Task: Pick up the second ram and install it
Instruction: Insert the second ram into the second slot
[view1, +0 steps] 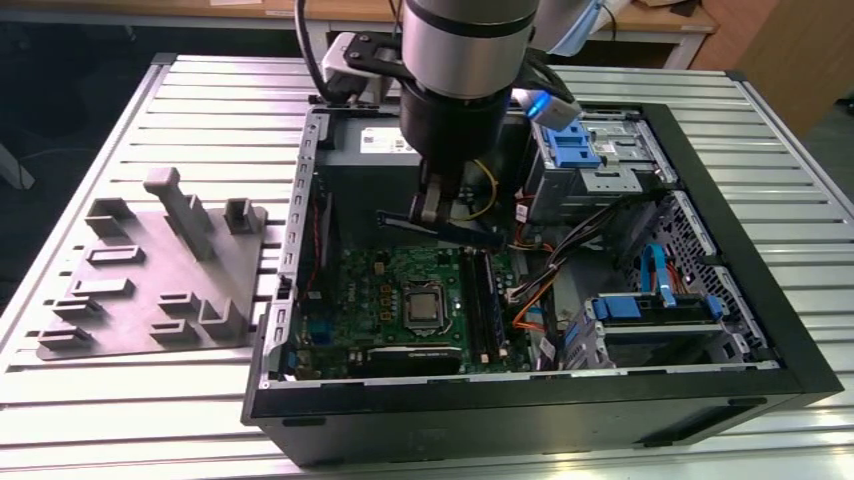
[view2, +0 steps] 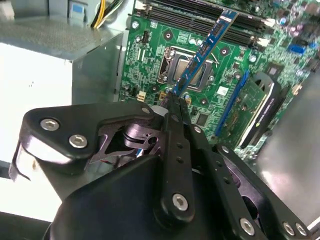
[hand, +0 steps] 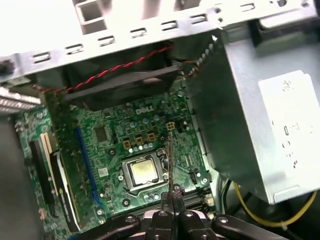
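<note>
The second ram (view1: 470, 233) is a thin dark blue-green stick, and my gripper (view1: 430, 214) is shut on it near its middle. It hangs level above the green motherboard (view1: 360, 285) inside the open computer case, over the far end of the long black memory slots (view1: 487, 300). In the second wrist view the ram (view2: 206, 49) slants out from the gripper (view2: 173, 98) over the processor socket (view2: 186, 67) toward the slots (view2: 200, 14). In the first wrist view the ram (hand: 169, 160) shows edge-on as a thin line rising from the gripper (hand: 173, 194).
The case wall (view1: 300, 230) and black front frame (view1: 534, 405) ring the board. Drive cages with blue clips (view1: 587, 150) and loose cables (view1: 561, 260) lie toward the exterior view's right. A grey fixture plate (view1: 147, 270) rests on the slatted table to the left.
</note>
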